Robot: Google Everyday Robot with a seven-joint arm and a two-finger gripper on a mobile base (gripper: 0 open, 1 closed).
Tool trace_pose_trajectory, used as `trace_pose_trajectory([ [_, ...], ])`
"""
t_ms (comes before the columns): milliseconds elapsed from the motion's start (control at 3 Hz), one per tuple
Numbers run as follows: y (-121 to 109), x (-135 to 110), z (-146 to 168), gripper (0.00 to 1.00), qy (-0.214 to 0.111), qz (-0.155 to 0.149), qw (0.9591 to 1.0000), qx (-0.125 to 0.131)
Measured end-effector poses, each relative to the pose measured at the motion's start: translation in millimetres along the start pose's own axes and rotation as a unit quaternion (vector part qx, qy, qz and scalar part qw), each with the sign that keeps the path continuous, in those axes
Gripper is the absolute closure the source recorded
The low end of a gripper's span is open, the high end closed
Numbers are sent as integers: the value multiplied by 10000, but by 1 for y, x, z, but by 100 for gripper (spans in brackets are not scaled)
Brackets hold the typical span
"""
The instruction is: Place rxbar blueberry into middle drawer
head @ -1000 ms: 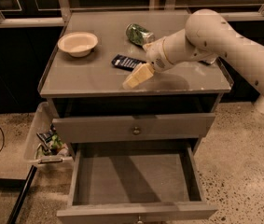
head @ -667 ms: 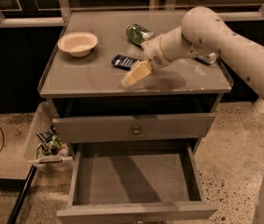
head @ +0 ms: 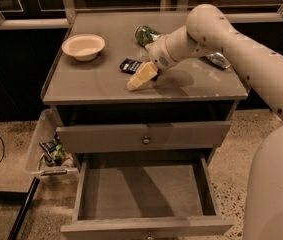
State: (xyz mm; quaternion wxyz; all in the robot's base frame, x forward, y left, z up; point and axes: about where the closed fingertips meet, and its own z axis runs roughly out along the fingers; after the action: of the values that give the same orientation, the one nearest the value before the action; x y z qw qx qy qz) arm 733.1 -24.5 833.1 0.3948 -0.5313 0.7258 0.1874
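Observation:
The rxbar blueberry [head: 130, 65], a small dark blue bar, lies flat on the grey cabinet top [head: 96, 84], left of centre. My gripper [head: 140, 79], with pale yellow fingers, hangs just over the top a little to the right and in front of the bar, its tips pointing down-left. The arm partly covers the bar's right end. The middle drawer [head: 143, 191] is pulled out wide below, its grey floor bare.
A cream bowl [head: 83, 46] stands at the top's back left. A green crushed can [head: 146, 34] lies behind the arm and a silver one [head: 217, 60] at the right. The upper drawer front [head: 143, 136] is shut. A side bin [head: 48, 154] holds snack packets.
The gripper and arm have shifted slightly left and down toward the bar. The bar, bowl and cans have not moved.

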Motion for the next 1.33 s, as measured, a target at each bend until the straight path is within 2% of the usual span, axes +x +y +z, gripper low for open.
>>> trace_pose_trajectory([
  [333, -1, -1, 0, 18, -6, -3, 10000, 1],
  [1333, -1, -1, 0, 87, -6, -3, 10000, 0],
])
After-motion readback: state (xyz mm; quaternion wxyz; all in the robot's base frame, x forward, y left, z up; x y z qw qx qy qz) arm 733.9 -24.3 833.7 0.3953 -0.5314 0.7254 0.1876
